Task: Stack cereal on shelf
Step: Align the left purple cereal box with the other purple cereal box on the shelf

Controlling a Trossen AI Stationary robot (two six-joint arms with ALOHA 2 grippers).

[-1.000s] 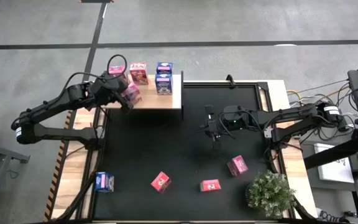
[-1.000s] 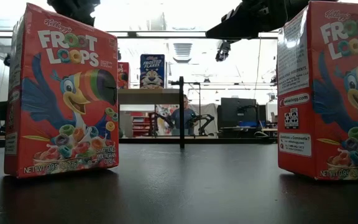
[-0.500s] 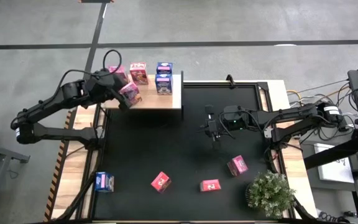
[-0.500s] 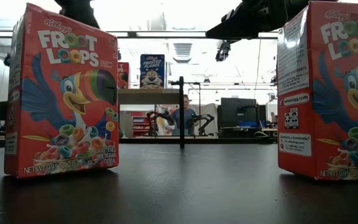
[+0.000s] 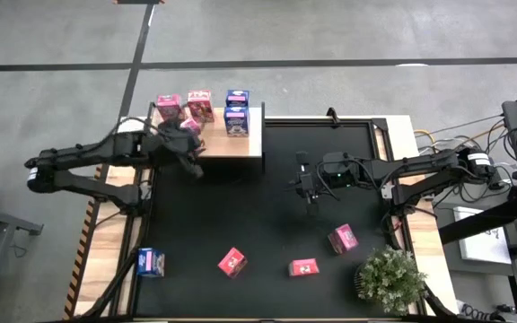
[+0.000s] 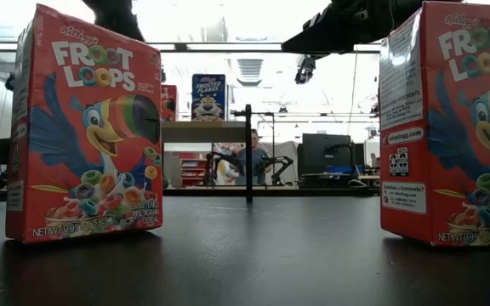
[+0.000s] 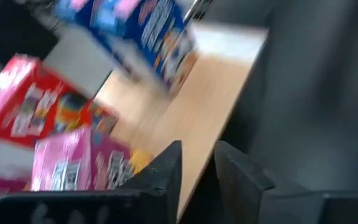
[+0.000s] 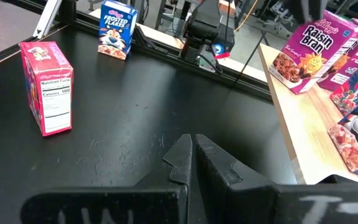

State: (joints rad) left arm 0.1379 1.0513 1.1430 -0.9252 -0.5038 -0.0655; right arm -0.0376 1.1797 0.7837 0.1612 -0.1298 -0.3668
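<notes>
The left pincer (image 5: 189, 154) hangs empty, fingers narrowly apart, at the pale wooden shelf's (image 5: 240, 144) front edge beside pink and blue cardboard cereal boxes (image 5: 235, 120); the right pincer (image 5: 306, 187), closed and empty, waits well apart from the shelf.

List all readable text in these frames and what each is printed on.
"Kellogg's FROOT LOOPS": left red box, low view.
"FROOT LOOPS", "kellogg.com": right red box.
"FROSTED FLAKES": blue box.
"RAISIN BRAN": purple box.
"Nutrition Facts", "100": pink box.
Some remaining print is unreadable.
</notes>
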